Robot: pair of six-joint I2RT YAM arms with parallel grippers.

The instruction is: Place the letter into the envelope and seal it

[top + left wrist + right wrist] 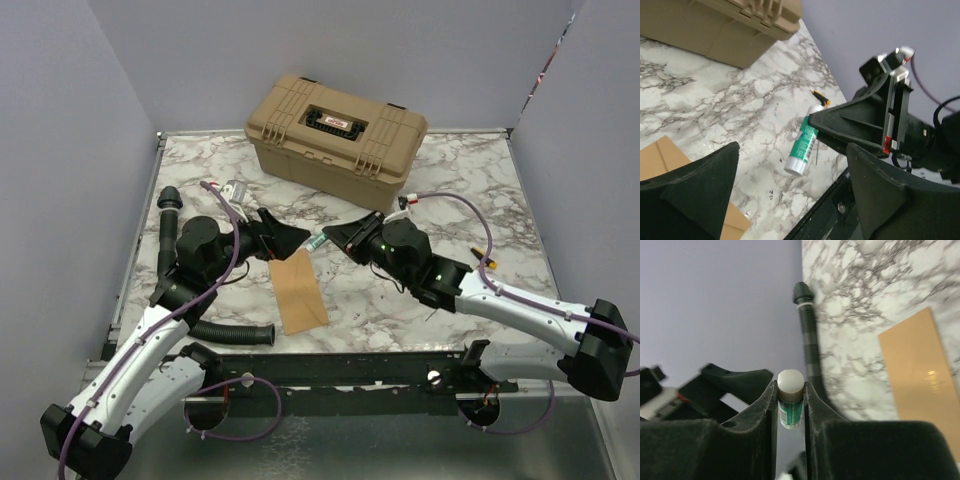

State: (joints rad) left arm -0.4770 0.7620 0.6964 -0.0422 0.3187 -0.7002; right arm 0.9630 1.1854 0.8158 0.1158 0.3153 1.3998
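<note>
The kraft-brown envelope (298,290) lies flat on the marble table between the two arms; one corner of it (660,160) shows in the left wrist view and its long face (920,370) in the right wrist view. The letter is not in view. My right gripper (337,236) is shut on a green glue stick (790,407), whose white end pokes out past the fingertips. In the left wrist view the glue stick (802,150) hangs over the marble. My left gripper (790,195) stands wide open just left of it, holding nothing.
A tan hard case (335,130) stands at the back of the table. A black corrugated hose (168,230) runs along the left side. A small orange-tipped item (484,252) lies at the right. The metal rail (350,365) borders the near edge.
</note>
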